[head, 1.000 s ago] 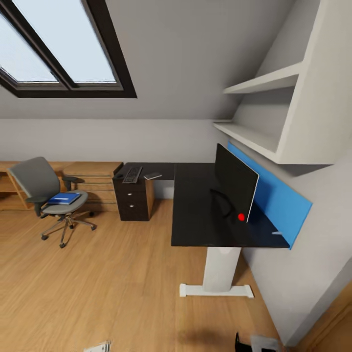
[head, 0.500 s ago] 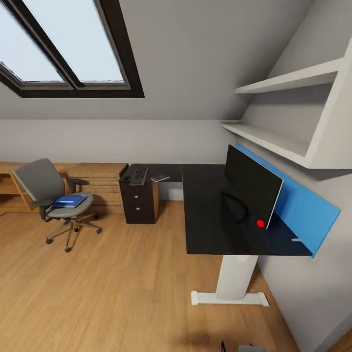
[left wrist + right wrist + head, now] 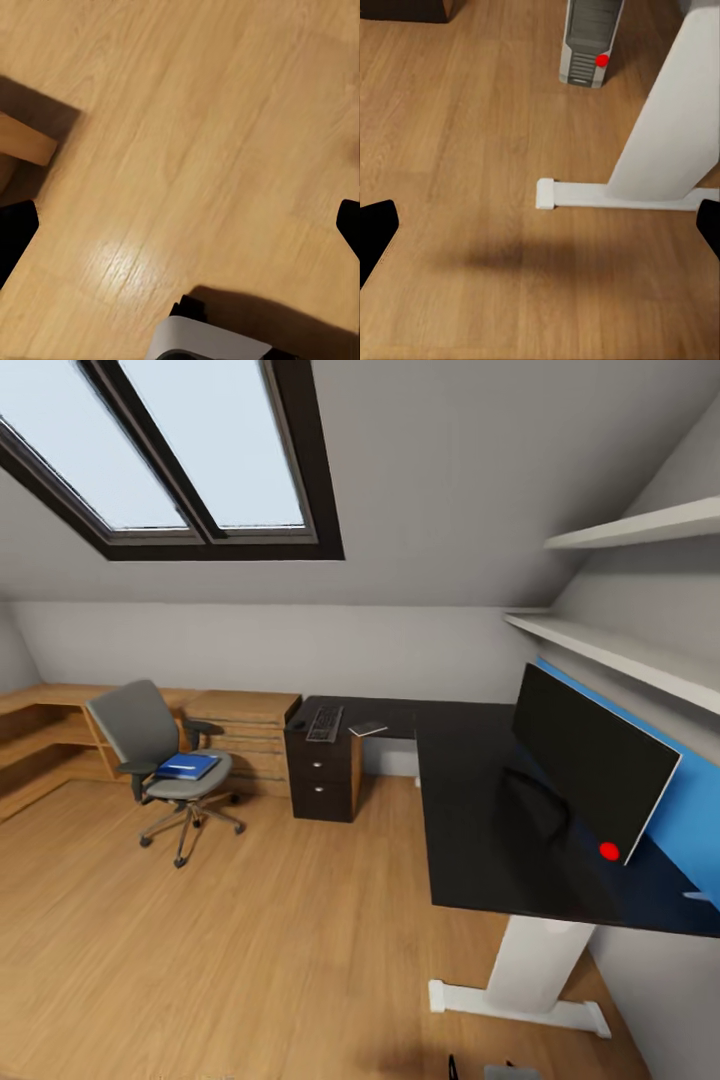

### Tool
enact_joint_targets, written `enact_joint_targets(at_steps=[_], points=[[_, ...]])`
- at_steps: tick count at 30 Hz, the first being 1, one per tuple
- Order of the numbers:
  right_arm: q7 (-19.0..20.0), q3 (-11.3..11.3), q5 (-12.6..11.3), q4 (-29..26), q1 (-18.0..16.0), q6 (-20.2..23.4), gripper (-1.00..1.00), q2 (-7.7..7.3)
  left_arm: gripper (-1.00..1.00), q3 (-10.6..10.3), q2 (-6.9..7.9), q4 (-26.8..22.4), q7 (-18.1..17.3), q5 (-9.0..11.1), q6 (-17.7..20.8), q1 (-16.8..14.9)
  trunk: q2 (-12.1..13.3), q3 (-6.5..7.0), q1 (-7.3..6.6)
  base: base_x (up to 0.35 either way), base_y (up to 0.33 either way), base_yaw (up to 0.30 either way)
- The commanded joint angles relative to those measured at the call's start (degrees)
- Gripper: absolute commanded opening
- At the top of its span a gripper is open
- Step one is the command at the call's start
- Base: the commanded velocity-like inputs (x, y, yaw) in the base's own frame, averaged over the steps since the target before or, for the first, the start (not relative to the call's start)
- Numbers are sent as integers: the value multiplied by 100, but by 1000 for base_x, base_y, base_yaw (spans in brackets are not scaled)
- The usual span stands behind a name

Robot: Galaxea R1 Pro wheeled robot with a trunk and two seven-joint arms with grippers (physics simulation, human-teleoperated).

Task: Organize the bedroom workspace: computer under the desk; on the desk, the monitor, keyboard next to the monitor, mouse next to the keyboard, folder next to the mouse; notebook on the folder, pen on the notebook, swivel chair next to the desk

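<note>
One monitor (image 3: 590, 760) stands on the desk (image 3: 480, 830) at right of the head view, a single red dot in its lower corner, with one blue panel (image 3: 692, 810) behind it. Two white shelves (image 3: 640, 660) run above. At the far right edge one thin whitish pen (image 3: 699, 897) lies on the desktop near the panel.

On the desk's far wing, centre frame, I count one keyboard (image 3: 325, 722) and, just right of it and apart, one small grey notebook (image 3: 367, 729). I cannot make out the mouse with certainty. Below them sits the pedestal (image 3: 322, 785); two silver knobs can be made out on it.

One chair (image 3: 160, 755) stands on the floor (image 3: 250, 940) at centre left, well apart from the desk, with one blue folder (image 3: 187, 765) lying flat on its seat. One wooden dresser (image 3: 245, 735) stands between chair and pedestal. One skylight (image 3: 170, 450) of two panes fills the upper left.

In the right wrist view, one computer (image 3: 589, 41) stands upright on the floor beside the white desk leg (image 3: 667, 135). The right gripper (image 3: 540, 232) is spread wide, its two black fingertips (image 3: 375, 232) far apart with nothing between them.

In the left wrist view, the left gripper (image 3: 180, 232) is likewise spread and empty above bare floor.
</note>
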Motion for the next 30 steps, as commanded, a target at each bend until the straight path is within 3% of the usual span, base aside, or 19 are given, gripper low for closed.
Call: enact_joint_targets(at_steps=[1,3,11,25,30], points=[[-42,44,-30,2,-5,-14,100,-2,100,-46,5,-1,36,59,-94,-8,-13,-13,4,12,9,278],[-42,38,-30,2,-5,-14,100,4,100,-45,-11,-1,37,63,-251,-8,-13,-14,4,5,3,279],[-42,38,-30,3,-5,-14,100,5,100,-51,-127,179,37,72,-275,-8,-13,-33,4,64,0,276],[-45,46,-30,29,-5,-20,100,14,100,-53,-155,300,37,72,-276,-8,-13,-97,4,310,0,260],[-58,46,-30,29,-5,-100,100,14,100,-50,-228,391,37,72,-269,-8,-13,-121,4,326,0,258]])
